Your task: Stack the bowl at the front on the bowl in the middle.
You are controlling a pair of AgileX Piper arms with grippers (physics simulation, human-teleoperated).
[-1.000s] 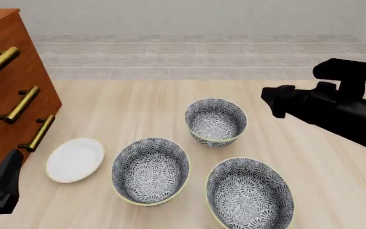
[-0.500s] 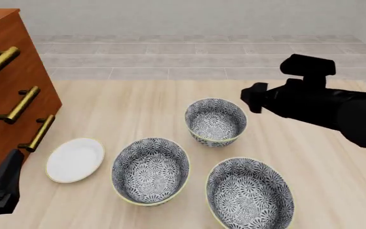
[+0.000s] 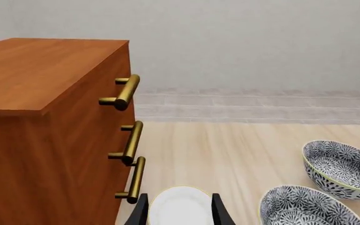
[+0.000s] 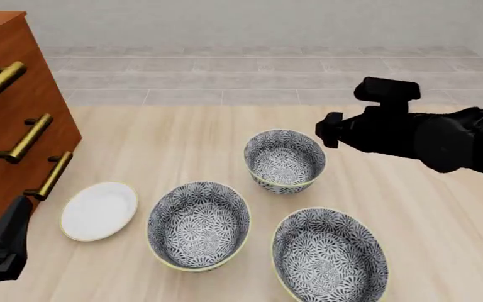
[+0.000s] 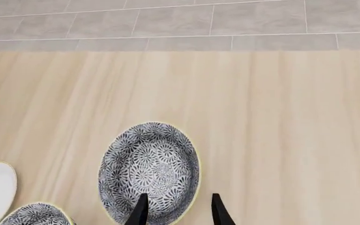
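Nothing stacked yet: front bowl (image 4: pixel 329 257) apart from middle bowl (image 4: pixel 199 224) on the surface (image 4: pixel 174 145), right fingers (image 5: pixel 176 208) and left fingers (image 3: pixel 178 211) released, empty.

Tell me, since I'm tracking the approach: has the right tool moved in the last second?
Yes. The right tool has shifted left in the front view, closing on the far bowl, which stayed put.

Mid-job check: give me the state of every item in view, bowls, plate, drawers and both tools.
Front bowl: upright, empty, not yet picked up.
Middle bowl: upright, empty, nothing stacked in it.
Far bowl: upright, empty.
White plate: flat on the table, empty.
Cabinet drawers: all shut.
Right tool: open, empty, above the far bowl's rim.
Left tool: open, empty, near the plate.
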